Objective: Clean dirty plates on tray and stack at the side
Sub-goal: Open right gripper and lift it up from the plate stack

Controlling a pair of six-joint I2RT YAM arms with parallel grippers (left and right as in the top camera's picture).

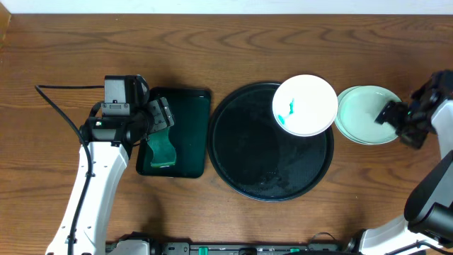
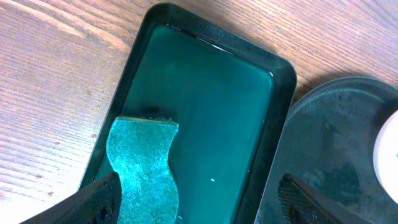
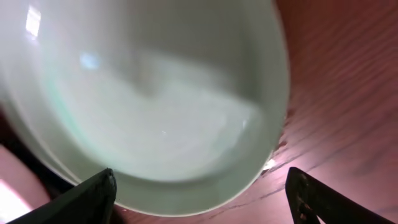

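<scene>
The black round tray (image 1: 262, 156) lies mid-table. A white plate (image 1: 311, 95) with a green smear sits on its upper right part, overlapping the rim. Two pale mint-green plates (image 1: 361, 106), stacked, lie on the table right of the tray. My right gripper (image 1: 389, 113) is open and empty, low over the right side of the stack. The right wrist view shows the top mint plate (image 3: 155, 93) between the spread fingers (image 3: 199, 202). My left gripper (image 1: 161, 113) is open and empty over the green sponge (image 2: 143, 168). The tray (image 2: 336, 143) and white plate (image 2: 388, 149) show in the left wrist view.
A dark green rectangular tray (image 1: 180, 92) holding liquid and the sponge (image 1: 163, 150) lies left of the black tray. Its rim (image 2: 283, 106) shows in the left wrist view. A black cable (image 1: 56, 106) runs over the table at left. The table is brown wood.
</scene>
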